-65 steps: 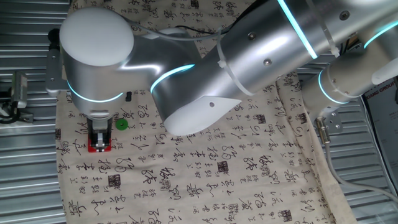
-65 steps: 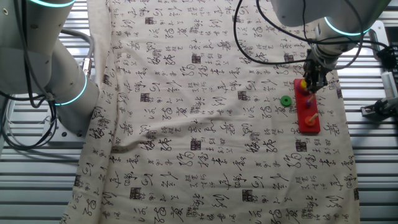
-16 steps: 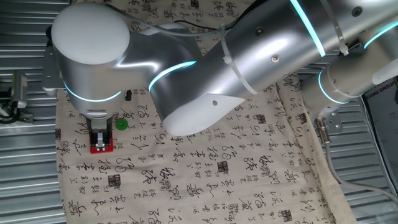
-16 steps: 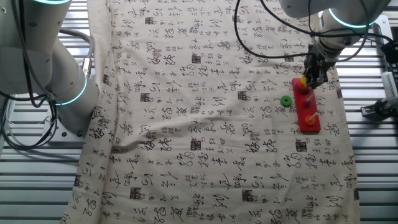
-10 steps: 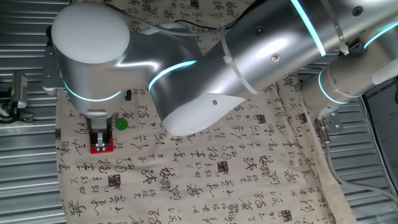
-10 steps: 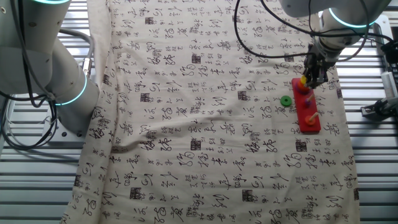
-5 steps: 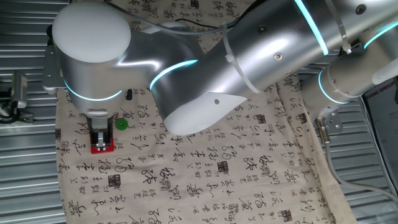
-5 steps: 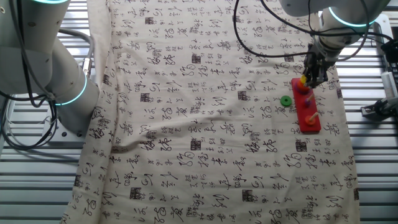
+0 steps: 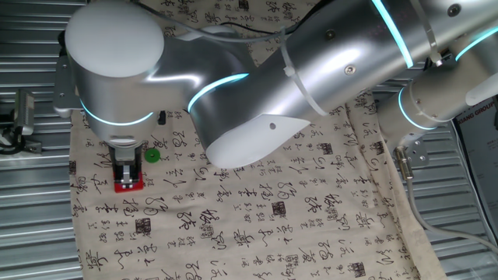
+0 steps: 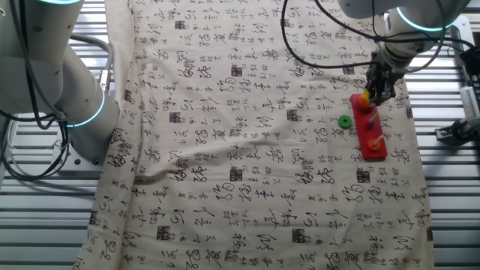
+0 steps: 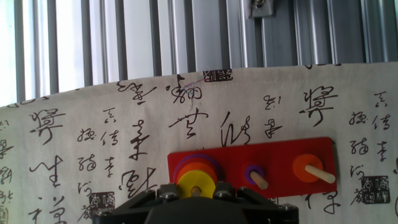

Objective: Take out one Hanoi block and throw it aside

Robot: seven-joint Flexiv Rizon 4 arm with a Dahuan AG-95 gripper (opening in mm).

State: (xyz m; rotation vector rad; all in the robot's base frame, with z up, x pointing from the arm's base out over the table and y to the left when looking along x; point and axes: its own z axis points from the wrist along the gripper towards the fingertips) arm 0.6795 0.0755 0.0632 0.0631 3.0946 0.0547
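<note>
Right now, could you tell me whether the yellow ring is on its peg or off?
Cannot tell: the yellow ring sits above the stacked rings on the red base, peg hidden.

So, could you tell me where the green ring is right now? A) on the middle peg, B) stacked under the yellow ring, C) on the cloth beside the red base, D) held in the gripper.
C: the green ring lies flat on the cloth, just off the red base, and the hand view shows no green on any peg.

Matt printed cloth (image 10: 247, 142) over ribbed metal table (image 10: 45, 225).
</note>
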